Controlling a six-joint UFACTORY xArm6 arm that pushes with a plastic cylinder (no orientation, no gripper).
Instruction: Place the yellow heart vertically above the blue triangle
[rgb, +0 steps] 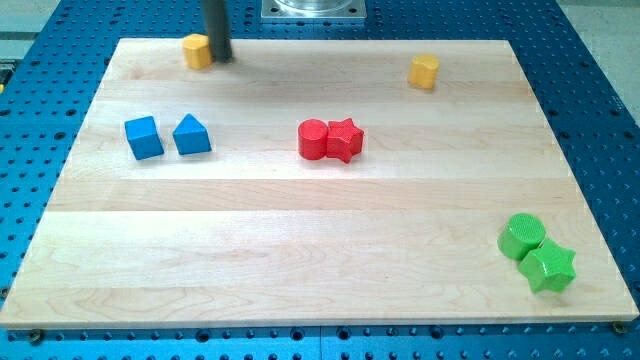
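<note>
The blue triangle (192, 135) lies at the board's left, with a blue cube (144, 137) close on its left. A yellow block (196, 50) sits at the top left edge of the board, up from the triangle; its shape is hard to make out. My tip (219, 57) rests right against this block's right side. A second yellow block (424, 72), rounded and possibly the heart, lies at the top right, far from my tip.
A red cylinder (313, 139) and a red star (345, 139) touch each other at the board's middle. A green cylinder (522, 236) and a green star (548, 267) sit together at the bottom right corner. The wooden board (300, 250) lies on a blue perforated table.
</note>
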